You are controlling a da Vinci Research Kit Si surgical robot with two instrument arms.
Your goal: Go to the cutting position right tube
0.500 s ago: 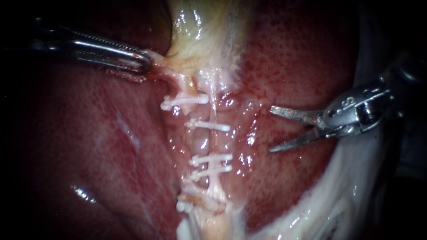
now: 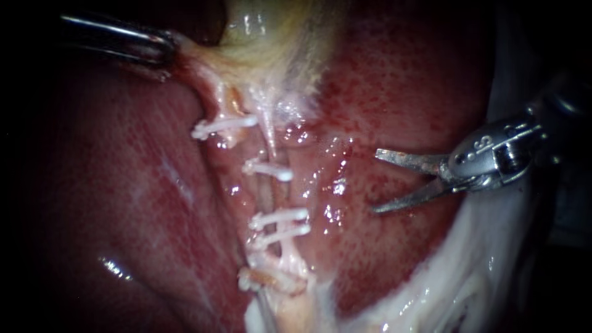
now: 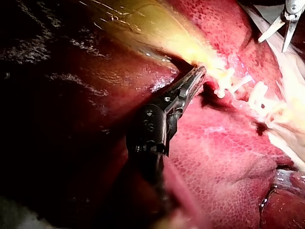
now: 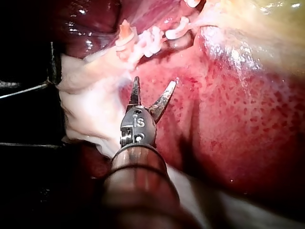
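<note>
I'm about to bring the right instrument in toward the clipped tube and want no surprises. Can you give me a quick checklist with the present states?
1. Right instrument jaws open, nothing between them: ok.
2. Right instrument at the clipped tube: not ok; it hangs over the liver, apart from the tube.
3. Left instrument jaws shut on tissue beside the gallbladder, stretching it: ok.
4. Bare stretch showing between the middle clip and the clip pair: ok.
5. Which tube is the right tube: cannot tell.
</note>
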